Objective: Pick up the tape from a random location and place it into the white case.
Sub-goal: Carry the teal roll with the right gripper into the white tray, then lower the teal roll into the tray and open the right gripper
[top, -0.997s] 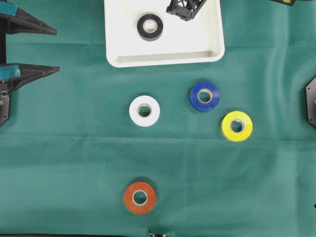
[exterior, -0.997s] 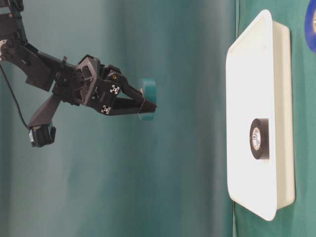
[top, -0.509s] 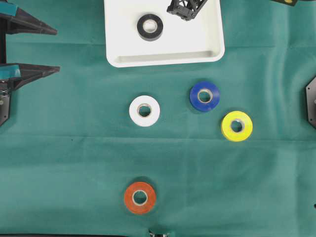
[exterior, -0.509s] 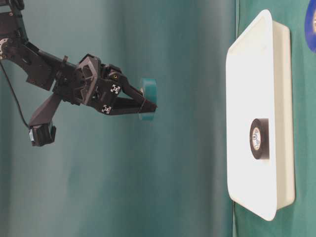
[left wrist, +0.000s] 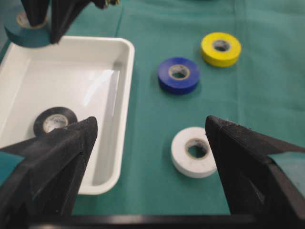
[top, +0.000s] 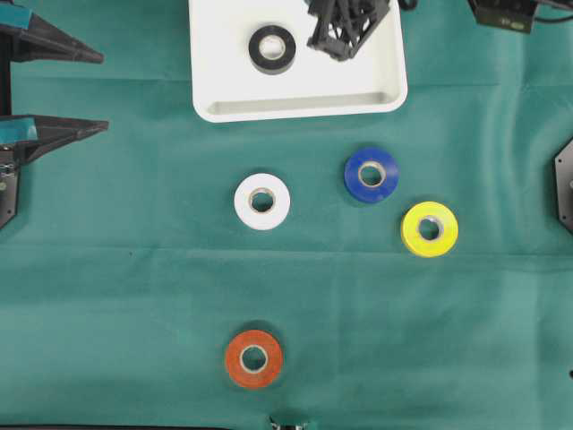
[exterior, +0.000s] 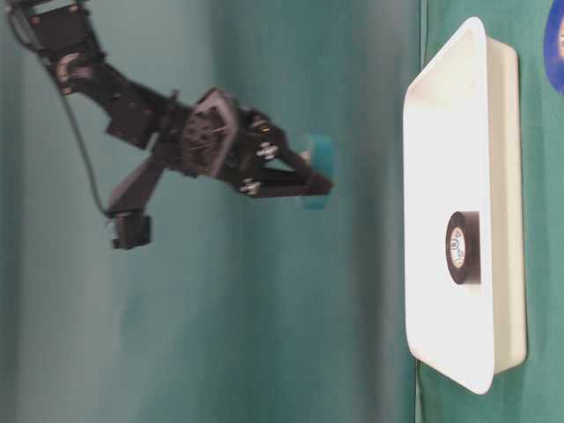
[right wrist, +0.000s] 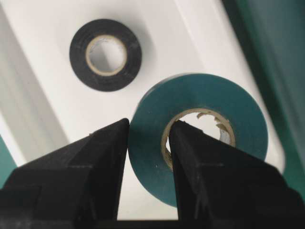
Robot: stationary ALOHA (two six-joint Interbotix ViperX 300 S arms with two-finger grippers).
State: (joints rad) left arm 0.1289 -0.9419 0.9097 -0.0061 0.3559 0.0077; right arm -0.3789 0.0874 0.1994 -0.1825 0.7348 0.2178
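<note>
Overhead view:
Right gripper (top: 345, 49): black, over the white case (top: 295, 98), near its right half; what sits between its fingers cannot be made out from here.
Black tape roll (top: 272, 49): flat on the case floor, just left of the right gripper.
Left gripper (top: 89, 90): spread wide at the left edge, well apart from the case and holding nothing.
Loose rolls on the green cloth (top: 134, 269): blue roll (top: 372, 174) nearest below the right gripper, yellow roll (top: 429, 228) beyond it, white roll (top: 262, 201) below the case, orange roll (top: 254, 358) farthest off.

Table-level view:
Right gripper (exterior: 319, 183): clamped on the green tape roll (exterior: 319, 167), which is up in the air, clear of the case (exterior: 441, 132).
Black roll (exterior: 462, 248): on the case floor, well apart from the gripper tips.

Left wrist view:
Left gripper fingers (left wrist: 57, 157): wide apart, framing the scene, nothing between them.
Ahead of them: the case (left wrist: 124, 95) on the left with the black roll (left wrist: 55, 121) inside; the white roll (left wrist: 195, 151) closest between the fingers, the blue roll (left wrist: 178, 75) and yellow roll (left wrist: 220, 48) farther out.
Green roll (left wrist: 24, 33): at upper left, pinched by the right gripper's tips over the case's far corner.

Right wrist view:
Right gripper (right wrist: 148, 143): one finger outside the green roll (right wrist: 205, 102), the other through its core, pinching the roll's wall.
Below the tips: the white case floor (right wrist: 157, 43), with the black roll (right wrist: 105, 55) lying beyond the green one.
</note>
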